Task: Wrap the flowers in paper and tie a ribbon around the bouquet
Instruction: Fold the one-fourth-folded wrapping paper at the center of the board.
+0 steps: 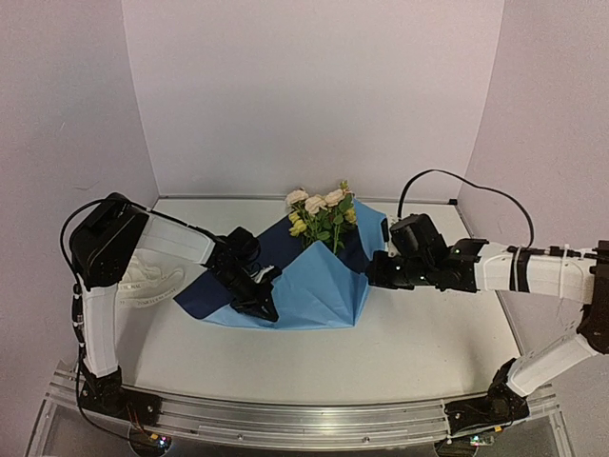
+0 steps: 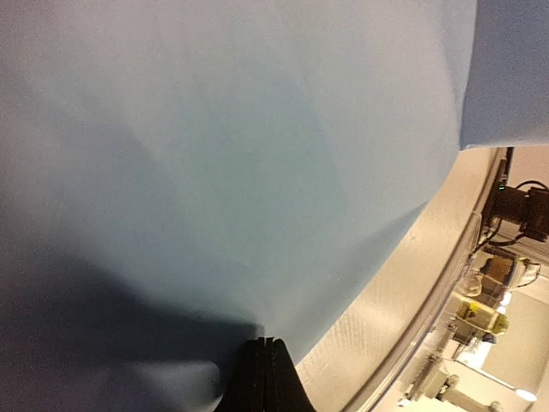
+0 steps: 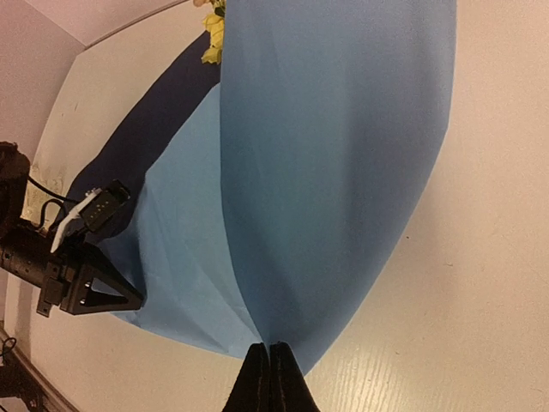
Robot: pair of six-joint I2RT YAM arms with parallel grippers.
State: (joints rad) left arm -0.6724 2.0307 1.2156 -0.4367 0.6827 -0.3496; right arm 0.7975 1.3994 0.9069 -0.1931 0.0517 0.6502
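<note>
As the left tool (image 1: 257, 300) and right tool (image 1: 379, 271) each pinch the paper (image 1: 319, 286), wrapping is under way at the middle of the bench (image 1: 428, 333). At its far edge the flowers (image 1: 319, 214) poke out; next, the flaps likely need folding tighter.

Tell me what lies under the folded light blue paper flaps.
The flowers: their yellow and cream blooms and leaves stick out at the far opening of the paper. The stems are covered by the folded flaps, so how they lie cannot be seen.
</note>
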